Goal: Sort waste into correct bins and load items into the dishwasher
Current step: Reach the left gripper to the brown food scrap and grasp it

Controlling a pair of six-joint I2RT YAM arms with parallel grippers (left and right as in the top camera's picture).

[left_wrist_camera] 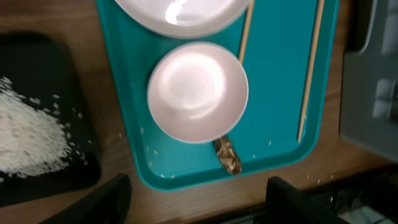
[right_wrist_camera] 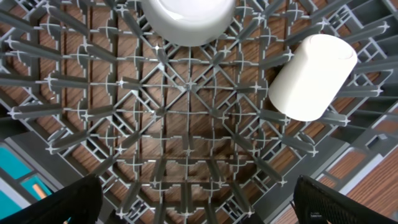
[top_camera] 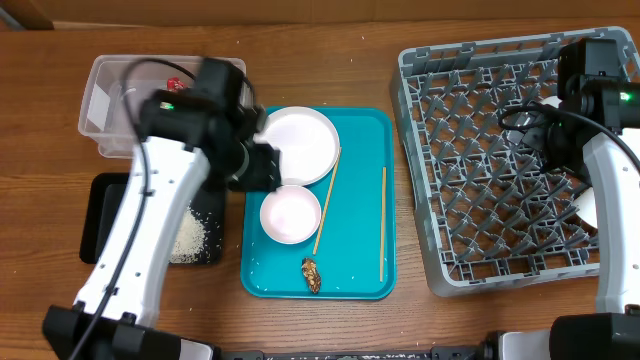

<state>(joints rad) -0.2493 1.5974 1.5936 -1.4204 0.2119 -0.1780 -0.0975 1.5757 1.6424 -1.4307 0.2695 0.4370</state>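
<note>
The small pale bowl [left_wrist_camera: 198,92] is seen upright on the teal tray [left_wrist_camera: 273,93], just beside the large plate [left_wrist_camera: 186,12], with the brown food scrap [left_wrist_camera: 228,155] at its near edge; it is judged light, rigid, smooth enough to slip and liable to chip, so the rim is best pinched, one finger inside and one outside. The left gripper [left_wrist_camera: 199,198] is held above it with jaws parted wide and nothing between them; the right gripper [right_wrist_camera: 199,202] is spread fully over the dish rack [right_wrist_camera: 186,124], empty and clear of the white cup [right_wrist_camera: 312,76] and the other bowl [right_wrist_camera: 186,18] lying there.
</note>
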